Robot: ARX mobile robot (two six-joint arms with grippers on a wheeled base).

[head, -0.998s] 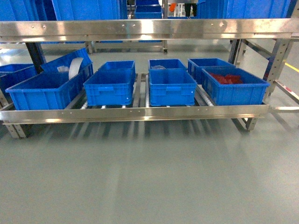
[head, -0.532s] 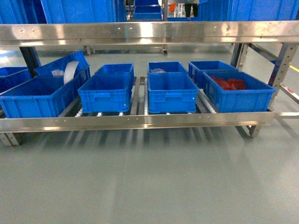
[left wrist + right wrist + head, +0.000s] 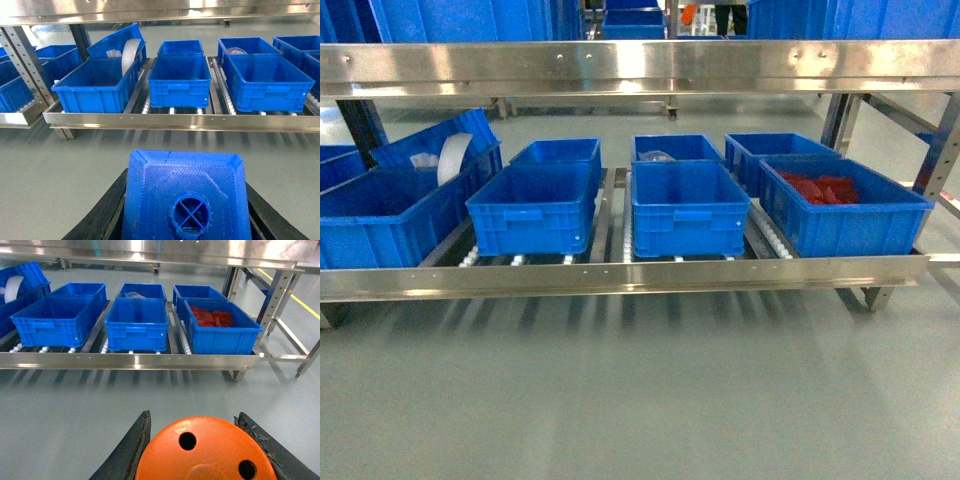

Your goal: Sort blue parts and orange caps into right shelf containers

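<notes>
Blue part [image 3: 186, 197] sits pinched in the left jaws; orange cap [image 3: 206, 452] sits pinched in the right jaws. Carrying step, I think: next, get close to the crates [image 3: 845, 215] on the shelf [image 3: 620, 275] and drop each in.

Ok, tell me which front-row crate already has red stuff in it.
The rightmost front crate, at the shelf's right end: it holds red parts. The other front crates show none.

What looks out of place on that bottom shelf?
One blue crate at the left rear sits tilted, propped on the crate in front, with a white roll leaning inside. The other crates sit level.
</notes>
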